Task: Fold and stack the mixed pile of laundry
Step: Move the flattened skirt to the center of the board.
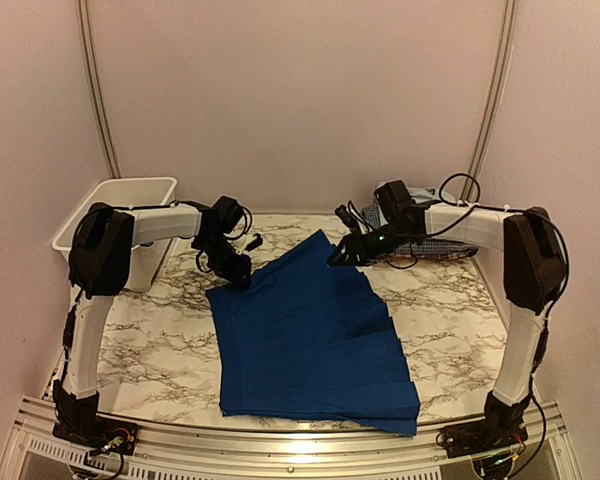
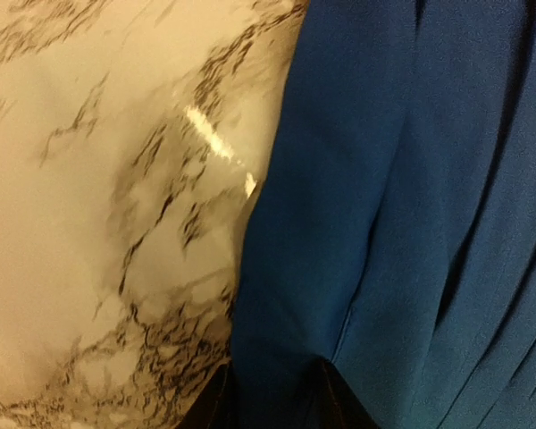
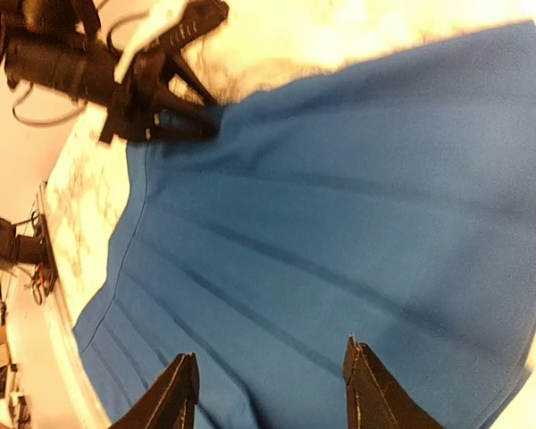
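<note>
Pleats on your spread royal blue cloth garment (image 3: 339, 223) show clearest from the right wrist. The right gripper (image 3: 272, 393) gapes empty; I cannot tell the left gripper's (image 1: 238, 272) hold.

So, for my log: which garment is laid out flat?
The pleated royal blue garment, spread open at centre; the checked cloth sits folded at the far right.

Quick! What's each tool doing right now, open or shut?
Left tool: the blue cloth lies between its fingers; cannot tell if it is pinched.
Right tool: open over the cloth, holding nothing.
</note>
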`<action>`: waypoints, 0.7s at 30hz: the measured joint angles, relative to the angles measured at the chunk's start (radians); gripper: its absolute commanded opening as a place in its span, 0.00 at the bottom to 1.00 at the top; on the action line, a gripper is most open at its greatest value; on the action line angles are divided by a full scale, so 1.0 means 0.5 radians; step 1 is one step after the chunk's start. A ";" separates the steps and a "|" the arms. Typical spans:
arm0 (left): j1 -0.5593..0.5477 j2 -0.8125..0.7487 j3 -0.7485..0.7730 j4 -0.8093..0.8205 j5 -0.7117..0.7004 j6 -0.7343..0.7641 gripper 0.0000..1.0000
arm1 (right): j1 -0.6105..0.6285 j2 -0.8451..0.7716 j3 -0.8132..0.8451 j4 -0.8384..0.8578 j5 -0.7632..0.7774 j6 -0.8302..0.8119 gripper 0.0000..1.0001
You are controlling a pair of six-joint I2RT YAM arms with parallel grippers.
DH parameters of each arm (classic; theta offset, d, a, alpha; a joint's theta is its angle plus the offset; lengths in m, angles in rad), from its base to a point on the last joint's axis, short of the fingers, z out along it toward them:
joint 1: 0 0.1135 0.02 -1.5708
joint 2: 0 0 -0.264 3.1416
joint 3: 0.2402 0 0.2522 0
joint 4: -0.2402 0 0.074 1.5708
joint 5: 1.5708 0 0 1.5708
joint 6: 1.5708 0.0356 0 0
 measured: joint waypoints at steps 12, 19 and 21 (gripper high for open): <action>-0.027 0.220 0.358 -0.025 -0.076 0.035 0.25 | 0.034 0.302 -0.153 0.043 0.083 -0.053 0.45; -0.053 0.263 0.455 -0.027 -0.066 0.089 0.28 | 0.250 -0.001 -0.624 0.198 0.081 0.016 0.45; -0.073 0.263 0.453 -0.027 -0.053 0.121 0.30 | 0.352 -0.117 -0.790 0.241 0.054 0.073 0.45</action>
